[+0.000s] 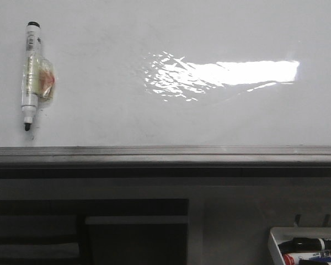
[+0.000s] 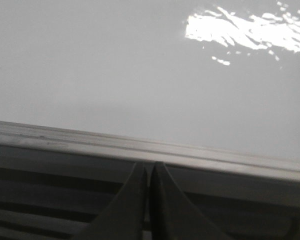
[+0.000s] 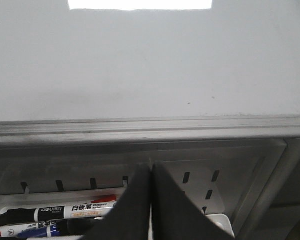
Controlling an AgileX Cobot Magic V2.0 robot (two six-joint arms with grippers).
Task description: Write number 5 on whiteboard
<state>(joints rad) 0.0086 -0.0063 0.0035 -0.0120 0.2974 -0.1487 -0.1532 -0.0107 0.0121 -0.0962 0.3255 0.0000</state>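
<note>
Starting step: nothing written, no number 5 on the whiteboard point(image 1: 154, 33), which fills the upper frame. One uncapped marker point(image 1: 30, 74) lies upper left; tray point(image 1: 273, 243) lower right holds at least three more. Left hand point(image 2: 150, 172) and right hand point(image 3: 151, 172) are both pinched closed, empty. Next, likely: grab a marker.

"deli" brand on black-capped marker point(image 3: 55, 214); "白板笔" also legible.
</note>
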